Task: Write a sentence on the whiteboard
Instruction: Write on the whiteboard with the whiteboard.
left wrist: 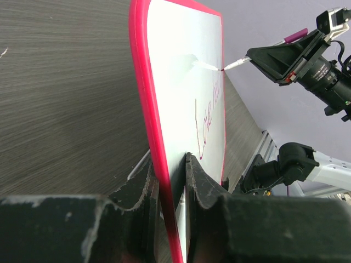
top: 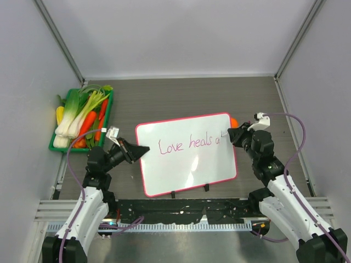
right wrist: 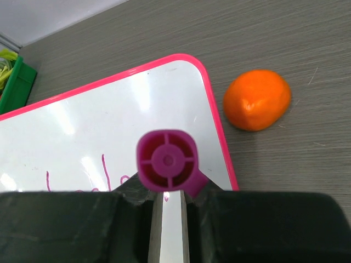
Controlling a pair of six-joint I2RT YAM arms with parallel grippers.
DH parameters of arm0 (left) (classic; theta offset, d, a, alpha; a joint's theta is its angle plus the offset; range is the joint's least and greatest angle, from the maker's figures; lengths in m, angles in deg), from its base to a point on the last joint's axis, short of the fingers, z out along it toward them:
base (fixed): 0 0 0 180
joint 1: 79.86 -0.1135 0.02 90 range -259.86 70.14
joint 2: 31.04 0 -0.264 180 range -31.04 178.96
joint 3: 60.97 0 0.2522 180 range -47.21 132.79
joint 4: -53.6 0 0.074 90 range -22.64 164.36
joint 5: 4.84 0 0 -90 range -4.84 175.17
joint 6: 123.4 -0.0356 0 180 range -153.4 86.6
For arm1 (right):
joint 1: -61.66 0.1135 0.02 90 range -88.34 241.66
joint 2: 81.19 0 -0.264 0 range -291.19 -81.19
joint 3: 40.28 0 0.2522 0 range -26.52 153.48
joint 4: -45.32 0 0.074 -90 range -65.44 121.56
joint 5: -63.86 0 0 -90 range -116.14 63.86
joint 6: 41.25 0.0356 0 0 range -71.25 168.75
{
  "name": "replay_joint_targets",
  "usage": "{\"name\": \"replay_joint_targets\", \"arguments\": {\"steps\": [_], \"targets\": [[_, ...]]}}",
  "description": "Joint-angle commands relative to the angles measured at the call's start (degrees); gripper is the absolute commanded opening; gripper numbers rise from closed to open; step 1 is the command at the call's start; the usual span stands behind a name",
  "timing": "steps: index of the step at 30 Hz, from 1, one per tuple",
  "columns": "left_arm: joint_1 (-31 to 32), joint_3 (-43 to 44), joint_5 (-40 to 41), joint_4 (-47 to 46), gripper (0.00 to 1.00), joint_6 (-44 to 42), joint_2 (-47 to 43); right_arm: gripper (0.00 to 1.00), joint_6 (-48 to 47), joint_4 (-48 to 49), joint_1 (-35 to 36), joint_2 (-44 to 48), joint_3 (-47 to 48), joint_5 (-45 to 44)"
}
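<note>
The whiteboard, glossy white with a pink-red frame, stands tilted mid-table with "Love heals a" written on it in magenta. Its left edge is pinched between the jaws of my left gripper; the left wrist view shows the pink frame of the whiteboard running between the jaws of that gripper. My right gripper is shut on a magenta marker. The marker tip touches the board just after the last letter. In the right wrist view, the whiteboard's far right corner lies under the marker.
An orange lies on the table just beyond the board's far right corner, close to the right gripper. A green tray of leeks, carrots and other vegetables stands at the far left. Grey walls enclose the table.
</note>
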Motion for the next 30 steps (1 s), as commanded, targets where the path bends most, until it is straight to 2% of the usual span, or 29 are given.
{"name": "replay_joint_targets", "arguments": {"steps": [1, 30], "targets": [[-0.9, -1.3, 6.1, 0.8, 0.0, -10.5, 0.5, 0.01, 0.2, -2.0, -0.2, 1.3, -0.7, 1.2], [-0.9, -1.3, 6.1, 0.8, 0.0, -10.5, 0.5, 0.01, 0.2, -5.6, -0.2, 5.1, -2.6, 1.6]]}}
